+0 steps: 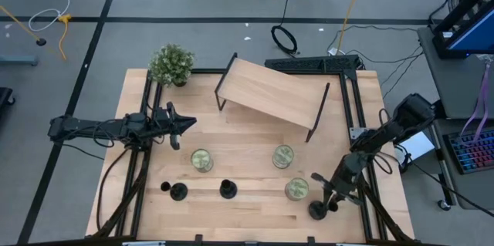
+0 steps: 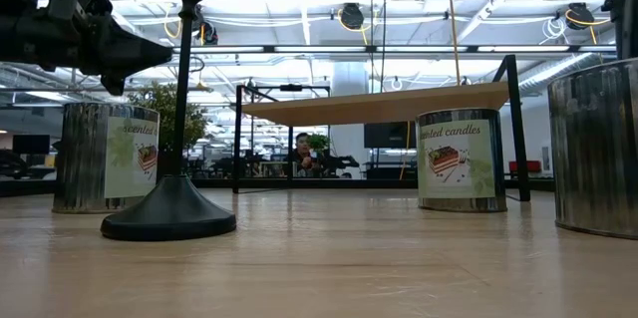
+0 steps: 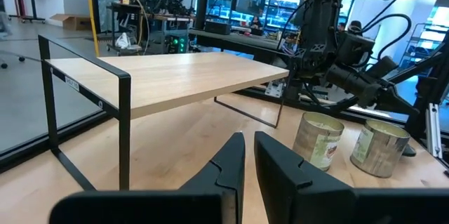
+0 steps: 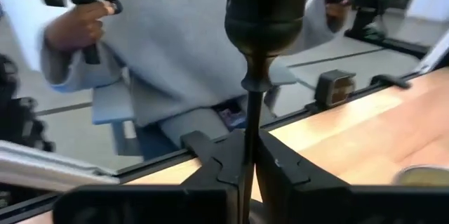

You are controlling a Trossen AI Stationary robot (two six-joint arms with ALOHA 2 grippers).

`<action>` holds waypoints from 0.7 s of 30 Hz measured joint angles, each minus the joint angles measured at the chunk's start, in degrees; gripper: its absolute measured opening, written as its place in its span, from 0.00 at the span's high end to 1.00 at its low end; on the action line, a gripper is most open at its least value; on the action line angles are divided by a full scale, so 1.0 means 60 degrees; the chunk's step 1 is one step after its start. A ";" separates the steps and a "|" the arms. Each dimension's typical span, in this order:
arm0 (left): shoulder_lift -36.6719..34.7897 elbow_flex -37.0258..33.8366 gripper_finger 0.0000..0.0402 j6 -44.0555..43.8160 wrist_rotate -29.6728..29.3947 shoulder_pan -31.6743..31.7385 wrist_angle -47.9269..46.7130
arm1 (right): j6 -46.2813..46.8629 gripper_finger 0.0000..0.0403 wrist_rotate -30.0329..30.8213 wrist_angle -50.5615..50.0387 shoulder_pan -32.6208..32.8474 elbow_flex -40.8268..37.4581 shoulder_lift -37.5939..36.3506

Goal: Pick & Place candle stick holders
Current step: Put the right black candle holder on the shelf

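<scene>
Wooden tabletop (image 1: 255, 134), framed in black rails; grey floor with cables beyond.

Right end effector (image 1: 330, 196): at the near right corner, fingers clamped together on the thin stem of one candle stick holder (image 1: 318, 210); the wrist view shows the stem (image 4: 251, 147) pinched between both fingers with the cup top above them. Its round base sits just below the end effector, beside a greenish jar (image 1: 296, 189).

Two further candle stick holders, (image 1: 179, 192) and (image 1: 228, 190), stand well to that end effector's left along the near edge, apart from each other.

Left end effector (image 1: 185, 123): hovers over the left part of the tabletop, fingers (image 3: 226, 168) nearly together with a narrow gap, holding nothing. Ahead of it: a low wooden shelf (image 1: 270, 94) on black legs, two more jars (image 1: 201, 160) (image 1: 282, 156).

Potted plant (image 1: 170, 64): far left corner.

Person in a grey sleeve (image 4: 161, 55): behind the table edge in the right wrist view.
</scene>
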 joint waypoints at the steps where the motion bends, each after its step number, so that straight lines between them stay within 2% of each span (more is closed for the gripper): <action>1: 0.0000 0.0000 0.91 -0.0003 0.0000 0.0000 0.0000 | -0.0101 0.97 0.0209 0.0000 -0.0024 0.0000 -0.0084; 4: 0.0000 0.0000 0.91 -0.0010 0.0000 0.0000 0.0000 | -0.0040 0.98 0.0862 0.0069 -0.0181 0.0000 -0.0462; 6: -0.0003 0.0000 0.91 -0.0014 0.0000 0.0000 0.0011 | 0.0600 0.97 0.1162 0.0066 -0.0333 0.0000 -0.0900; 9: -0.0002 0.0000 0.91 -0.0014 0.0000 0.0000 0.0015 | 0.1245 0.95 0.1185 -0.0081 -0.0568 0.0000 -0.1675; 13: 0.0000 0.0000 0.91 0.0052 0.0000 0.0000 0.0015 | 0.1220 0.96 0.1185 -0.1041 -0.0903 0.0000 -0.2886; 21: 0.0000 0.0000 0.91 0.0052 0.0000 0.0000 0.0007 | 0.0281 0.96 0.1259 -0.1582 -0.1931 0.0000 -0.5198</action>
